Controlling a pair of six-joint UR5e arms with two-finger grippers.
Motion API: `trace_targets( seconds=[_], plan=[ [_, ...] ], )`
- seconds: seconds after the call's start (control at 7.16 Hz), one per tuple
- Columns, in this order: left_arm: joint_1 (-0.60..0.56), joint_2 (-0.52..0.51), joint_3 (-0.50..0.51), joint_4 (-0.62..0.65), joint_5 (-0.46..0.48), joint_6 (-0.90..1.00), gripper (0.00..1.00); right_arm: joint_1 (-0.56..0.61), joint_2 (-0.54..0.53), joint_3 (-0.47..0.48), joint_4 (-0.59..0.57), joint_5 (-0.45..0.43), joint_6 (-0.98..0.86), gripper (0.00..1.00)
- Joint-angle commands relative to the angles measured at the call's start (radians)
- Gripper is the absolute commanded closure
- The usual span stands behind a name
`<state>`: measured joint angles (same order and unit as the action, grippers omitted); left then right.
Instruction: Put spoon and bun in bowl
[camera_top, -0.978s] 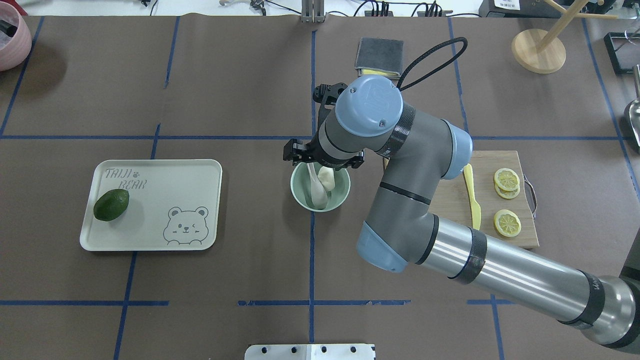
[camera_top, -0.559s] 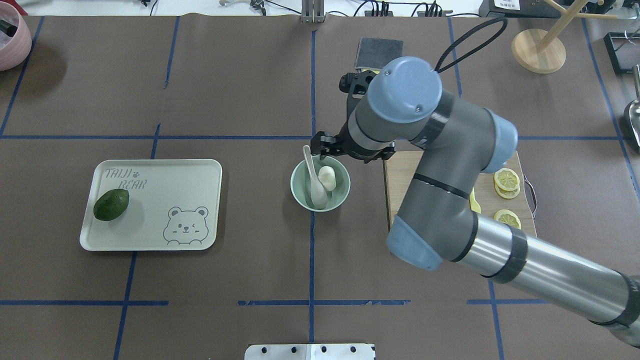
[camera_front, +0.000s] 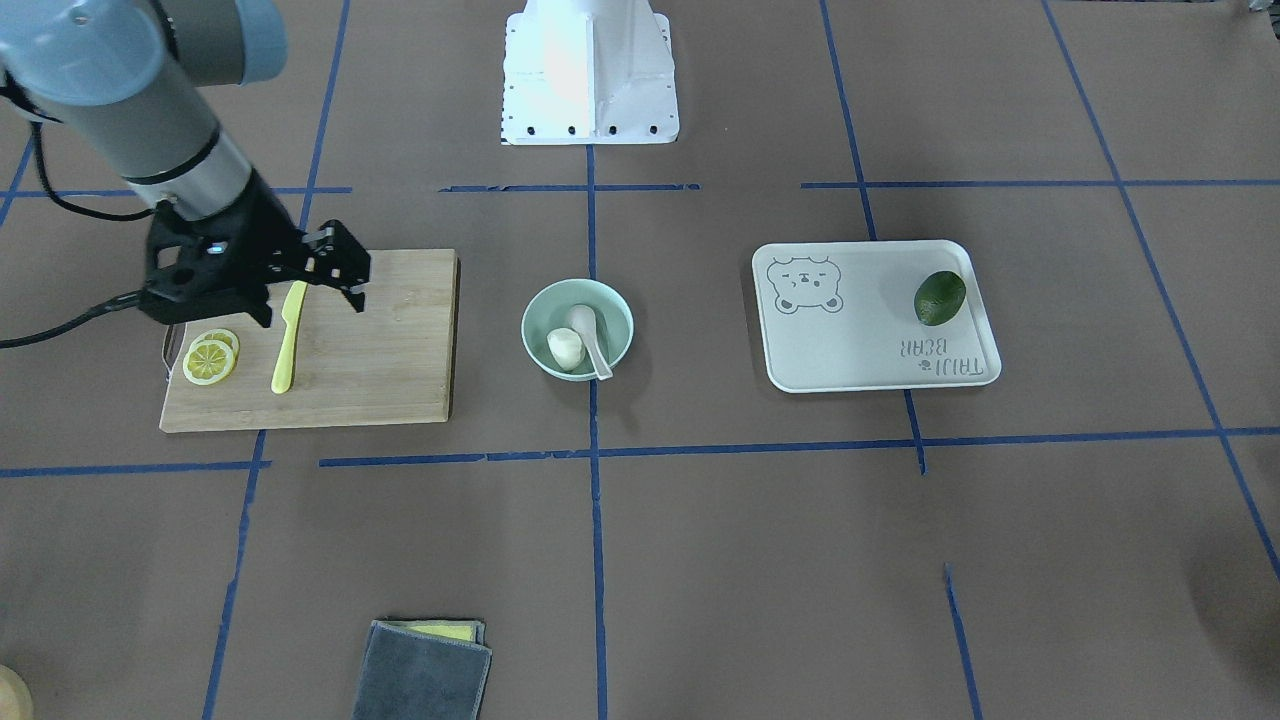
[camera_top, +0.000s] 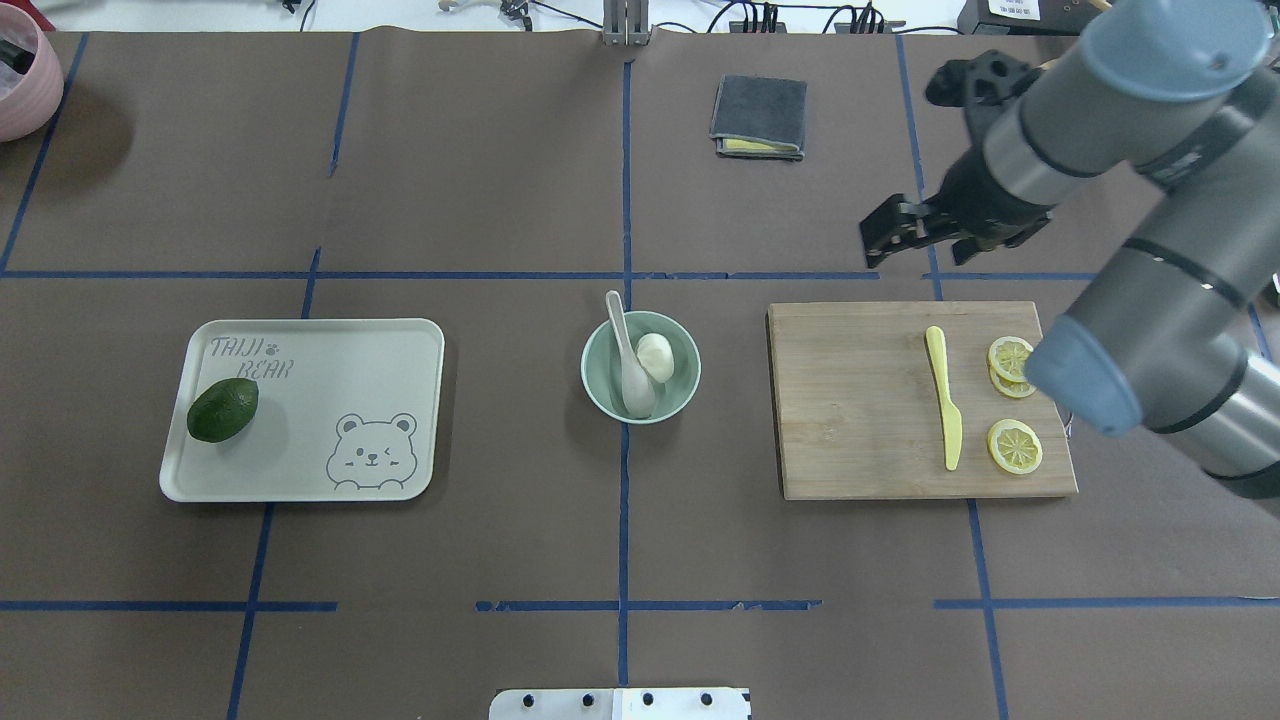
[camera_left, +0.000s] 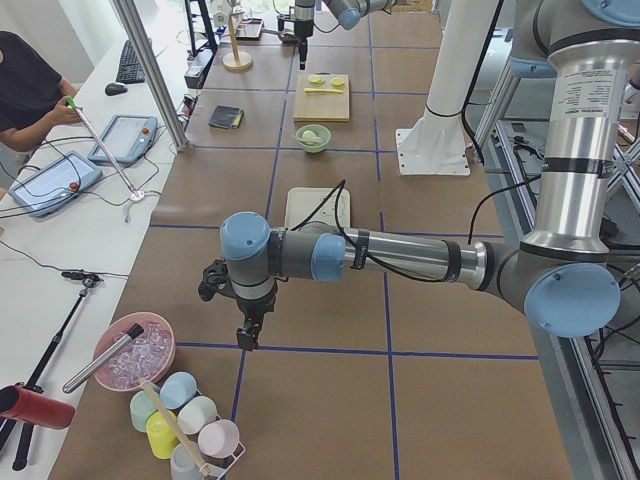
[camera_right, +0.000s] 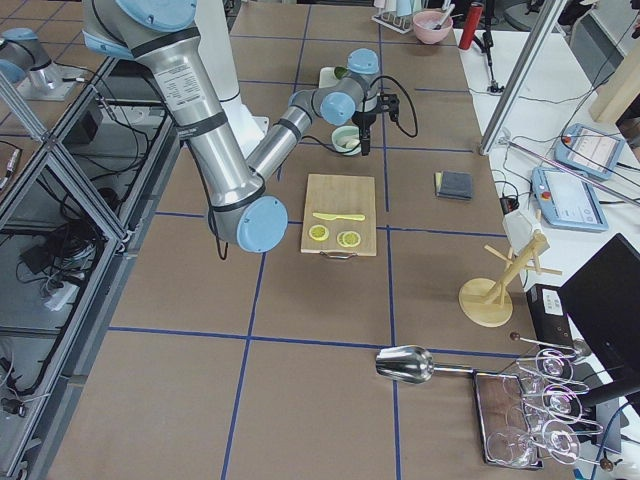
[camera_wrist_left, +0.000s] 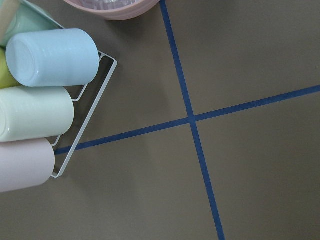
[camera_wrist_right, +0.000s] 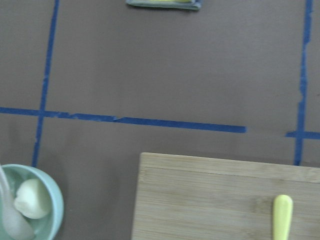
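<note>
The mint-green bowl (camera_top: 595, 395) stands at the table's middle. The white spoon (camera_top: 628, 362) lies in it, scoop down, with its handle sticking over the far rim. The white bun (camera_top: 655, 356) sits in the bowl beside the spoon. All three show in the front view: the bowl (camera_front: 610, 305), the spoon (camera_front: 588, 335), the bun (camera_front: 565, 349). My right gripper (camera_top: 920, 243) is open and empty, raised near the far edge of the cutting board, well to the right of the bowl. My left gripper (camera_left: 246, 334) shows only in the exterior left view, far off by the cup rack; it is open and empty.
A wooden cutting board (camera_top: 860, 400) right of the bowl holds a yellow knife (camera_top: 946, 405) and lemon slices (camera_top: 1013, 360). A white bear-print tray (camera_top: 340, 390) at the left holds an avocado (camera_top: 222, 409). A grey cloth (camera_top: 760, 115) lies at the far side.
My right arm has drawn away from over the bowl, to the right and farther across the table, past the cutting board's far edge. The spoon and bun stay in the bowl.
</note>
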<state>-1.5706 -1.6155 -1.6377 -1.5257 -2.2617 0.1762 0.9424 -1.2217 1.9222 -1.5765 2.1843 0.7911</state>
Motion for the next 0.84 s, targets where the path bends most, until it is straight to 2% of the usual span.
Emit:
trace_targets(
  seconds=[0.0,0.14,0.42,0.7],
  plan=[
    [0.001,0.003,-0.004,-0.01,-0.089,-0.176,0.0,0.218,-0.206,0.003,0.003,0.101,-0.336,0.0],
    [0.001,0.032,-0.017,-0.014,-0.132,-0.191,0.0,0.299,-0.299,-0.017,0.004,0.129,-0.513,0.0],
    [0.001,0.034,-0.021,-0.014,-0.133,-0.192,0.0,0.448,-0.357,-0.119,0.0,0.13,-0.726,0.0],
    [0.001,0.034,-0.022,-0.014,-0.133,-0.189,0.0,0.579,-0.363,-0.254,0.001,0.161,-0.895,0.0]
  ],
)
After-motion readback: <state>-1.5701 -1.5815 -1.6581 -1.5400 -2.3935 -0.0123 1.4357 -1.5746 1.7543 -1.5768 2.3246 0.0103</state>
